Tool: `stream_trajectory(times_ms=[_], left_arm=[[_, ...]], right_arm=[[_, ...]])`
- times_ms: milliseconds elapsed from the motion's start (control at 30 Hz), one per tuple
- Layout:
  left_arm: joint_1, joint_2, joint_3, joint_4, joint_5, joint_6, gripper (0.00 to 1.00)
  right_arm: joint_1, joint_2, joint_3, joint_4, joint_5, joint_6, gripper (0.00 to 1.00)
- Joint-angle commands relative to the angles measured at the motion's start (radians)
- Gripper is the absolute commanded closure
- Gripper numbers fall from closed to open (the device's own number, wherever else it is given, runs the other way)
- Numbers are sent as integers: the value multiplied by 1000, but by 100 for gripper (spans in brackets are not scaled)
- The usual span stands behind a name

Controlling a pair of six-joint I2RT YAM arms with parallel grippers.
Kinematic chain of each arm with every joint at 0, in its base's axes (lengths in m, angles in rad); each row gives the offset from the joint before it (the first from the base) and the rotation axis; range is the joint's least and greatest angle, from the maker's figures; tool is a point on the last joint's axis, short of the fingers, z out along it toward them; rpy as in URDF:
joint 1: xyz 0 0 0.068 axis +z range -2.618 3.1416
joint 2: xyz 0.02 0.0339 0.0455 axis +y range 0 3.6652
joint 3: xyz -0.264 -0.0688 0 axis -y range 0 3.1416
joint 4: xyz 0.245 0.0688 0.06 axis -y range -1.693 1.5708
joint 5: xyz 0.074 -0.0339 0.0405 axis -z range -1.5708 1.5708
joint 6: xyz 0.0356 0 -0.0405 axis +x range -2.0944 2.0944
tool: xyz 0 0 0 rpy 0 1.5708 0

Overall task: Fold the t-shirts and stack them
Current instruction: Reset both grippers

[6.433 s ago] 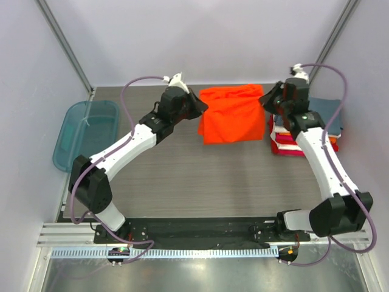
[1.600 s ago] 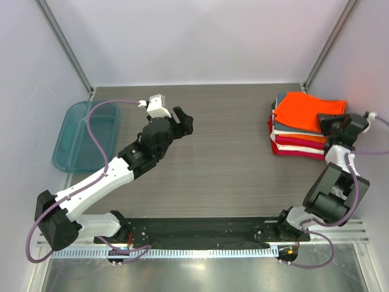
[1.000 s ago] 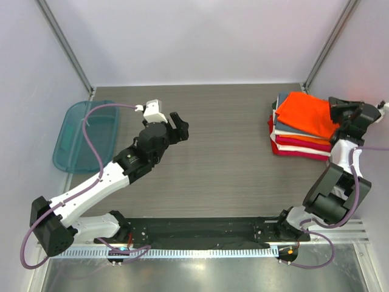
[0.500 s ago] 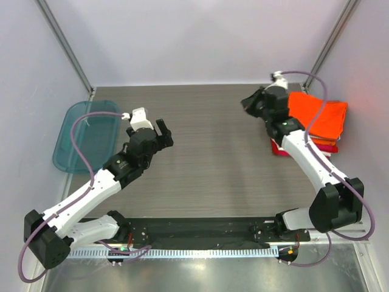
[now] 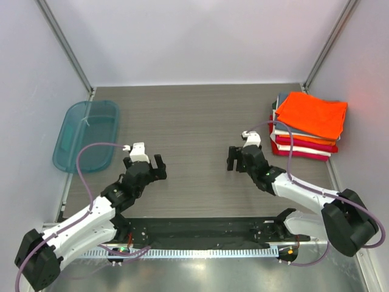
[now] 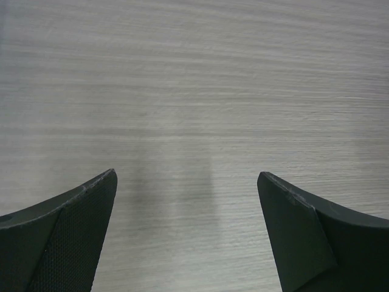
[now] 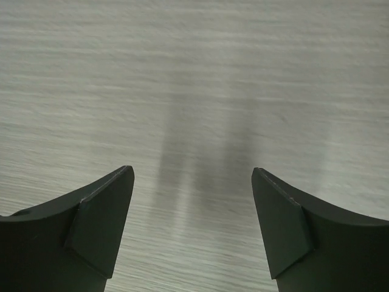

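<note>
The folded t-shirts form one stack (image 5: 304,141) at the back right of the table. A bright orange shirt (image 5: 312,114) lies on top, over slate blue-grey (image 5: 281,101), white and crimson (image 5: 299,152) layers. My right gripper (image 5: 236,158) hovers open over bare table, left of and nearer than the stack, apart from it. My left gripper (image 5: 144,163) is open over the near left of the table. In the wrist views the left gripper (image 6: 186,176) and the right gripper (image 7: 192,170) have only wood-grain tabletop between their fingers.
A translucent teal plastic tub (image 5: 85,134) sits at the table's left edge, beyond my left arm. Grey walls with metal posts close in the back and sides. The black mounting rail (image 5: 200,228) runs along the near edge.
My right arm swung away from the stack toward the near middle and its jaws opened, leaving the orange shirt on top. My left arm drew back toward the near edge and opened wider.
</note>
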Motion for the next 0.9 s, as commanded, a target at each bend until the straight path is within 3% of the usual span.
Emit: stream_trajectory(times_ms=[0,167,500,667,867], left_arm=[[1,-96,-73,184,67,102,0],[1,-188,-156,319,192,125,0],[1,-222,-174,287,113,80,0],[1,-190,-167,264,11,68,0],[1,-225,-181,272,71,74,0]], right_arm=[[-2,-94,-76,221,68,-55,15],[-2,-117,-133,285,71,-59,14],[-3,-199,-155,256,77,-46,15],[-2,-237,-156,209,108,-27,15],[-2,-301,-187,210,112,-20,15]])
